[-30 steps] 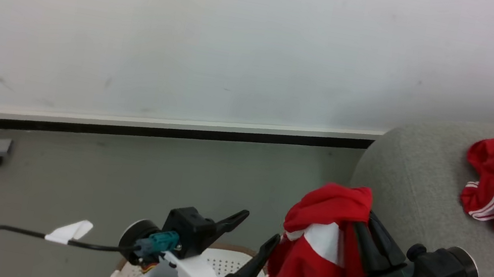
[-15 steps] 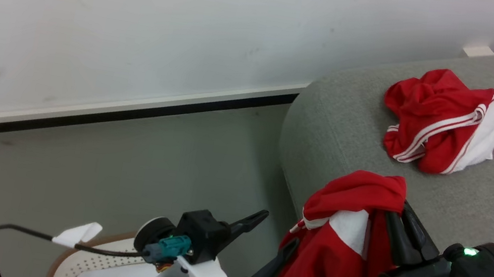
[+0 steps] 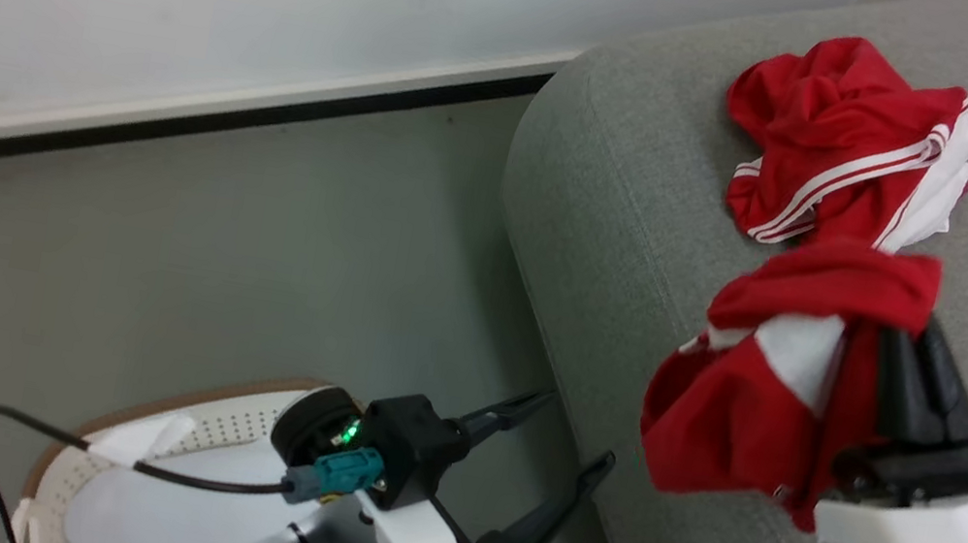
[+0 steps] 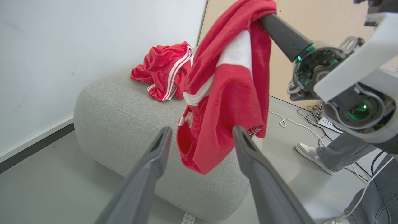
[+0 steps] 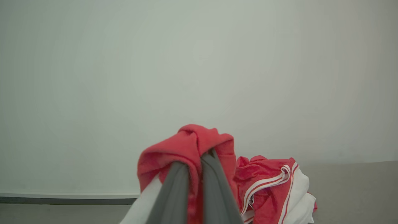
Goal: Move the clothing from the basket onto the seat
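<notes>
Red garment (image 3: 749, 394) now over the seat (image 3: 627, 237)

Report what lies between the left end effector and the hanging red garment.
Head view: the rounded edge of the light grey fabric seat lies between left end effector and soft red-and-white garment.

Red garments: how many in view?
2. Striped garment lies crumpled on the seat; second garment hangs clamped in the right tool. Basket interior mostly hidden, may hold more.

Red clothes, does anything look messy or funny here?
A little. One red garment lies scrunched in a heap on the seat, not laid flat. A second garment dangles from the shut right gripper. Nothing looks torn or spilled.
</notes>
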`<state>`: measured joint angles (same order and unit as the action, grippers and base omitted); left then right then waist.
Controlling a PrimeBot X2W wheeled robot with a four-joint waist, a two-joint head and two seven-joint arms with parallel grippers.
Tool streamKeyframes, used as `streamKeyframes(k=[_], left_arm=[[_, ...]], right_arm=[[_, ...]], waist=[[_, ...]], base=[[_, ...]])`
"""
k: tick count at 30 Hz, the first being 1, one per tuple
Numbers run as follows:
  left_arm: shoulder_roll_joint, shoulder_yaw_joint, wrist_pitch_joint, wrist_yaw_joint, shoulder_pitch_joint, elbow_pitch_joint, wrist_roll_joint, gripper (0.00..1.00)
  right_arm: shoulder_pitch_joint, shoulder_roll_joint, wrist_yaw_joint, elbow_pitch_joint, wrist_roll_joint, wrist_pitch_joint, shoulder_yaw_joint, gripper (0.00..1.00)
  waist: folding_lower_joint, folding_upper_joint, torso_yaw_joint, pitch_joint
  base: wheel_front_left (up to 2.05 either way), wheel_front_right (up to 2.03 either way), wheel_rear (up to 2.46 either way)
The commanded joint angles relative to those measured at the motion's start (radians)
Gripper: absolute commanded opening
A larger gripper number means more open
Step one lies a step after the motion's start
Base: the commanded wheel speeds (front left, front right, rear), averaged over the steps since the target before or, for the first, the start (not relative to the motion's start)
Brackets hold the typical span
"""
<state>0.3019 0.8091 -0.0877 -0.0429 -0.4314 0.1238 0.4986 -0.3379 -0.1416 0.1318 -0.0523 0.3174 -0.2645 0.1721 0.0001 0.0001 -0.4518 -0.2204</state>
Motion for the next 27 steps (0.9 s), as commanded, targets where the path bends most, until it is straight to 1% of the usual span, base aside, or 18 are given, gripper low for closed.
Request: streamKeyframes(k=[1,4,6,8,13,17,20,22,27], left_arm=[[0.015,-0.004,-0.002,0.003,-0.011,0.003,-0.013,1.0],[0.031,-0.006,-0.017,0.013,-0.041,0.031,-0.028,1.0],[0.045,-0.013,-0.026,0.016,-0.063,0.048,-0.035,1.0],[0.057,-0.019,-0.036,0.02,-0.084,0.067,-0.037,1.0],[0.081,-0.039,-0.053,0.03,-0.133,0.103,-0.047,1.0],[0.09,-0.052,-0.055,0.031,-0.161,0.124,-0.054,1.0],[0.09,-0.059,-0.043,0.033,-0.172,0.127,-0.054,1.0],[0.084,-0.059,-0.035,0.036,-0.179,0.123,-0.052,1.0],[0.088,-0.067,-0.015,0.035,-0.175,0.099,-0.044,1.0]], right_arm=[[-0.026,0.001,-0.002,0.002,0.005,0.0,-0.012,0.0],[-0.13,0.002,-0.002,-0.012,0.008,0.001,-0.073,0.0],[-0.215,-0.011,-0.002,-0.019,0.0,0.009,-0.128,0.0],[-0.304,-0.015,-0.002,-0.035,0.022,0.033,-0.184,0.0],[-0.551,-0.086,-0.002,-0.097,0.002,0.103,-0.346,0.0],[-0.726,-0.161,-0.002,-0.205,-0.067,0.142,-0.55,0.0],[-0.787,-0.197,-0.002,-0.314,-0.167,0.159,-0.669,0.0],[-0.794,-0.203,-0.002,-0.376,-0.224,0.145,-0.742,0.0],[-0.71,-0.134,-0.002,-0.548,-0.325,0.071,-0.882,0.0]], waist=[[-0.0001,-0.0001,0.007,-0.049],[-0.0001,-0.0001,0.025,-0.117],[-0.0001,-0.0001,0.041,-0.166],[-0.0001,-0.0001,0.057,-0.213],[-0.0001,-0.0001,0.092,-0.319],[-0.0001,-0.0001,0.12,-0.387],[-0.0001,-0.0001,0.146,-0.422],[-0.0001,-0.0001,0.163,-0.44],[-0.0001,-0.0001,0.19,-0.463]], base=[[0.0,0.0,0.0],[0.0,0.0,0.0],[0.0,0.0,0.0],[0.0,0.0,0.0],[0.0,0.0,0.0],[0.0,0.0,0.0],[0.0,0.0,0.0],[0.0,0.0,0.0],[0.0,0.0,0.0]])
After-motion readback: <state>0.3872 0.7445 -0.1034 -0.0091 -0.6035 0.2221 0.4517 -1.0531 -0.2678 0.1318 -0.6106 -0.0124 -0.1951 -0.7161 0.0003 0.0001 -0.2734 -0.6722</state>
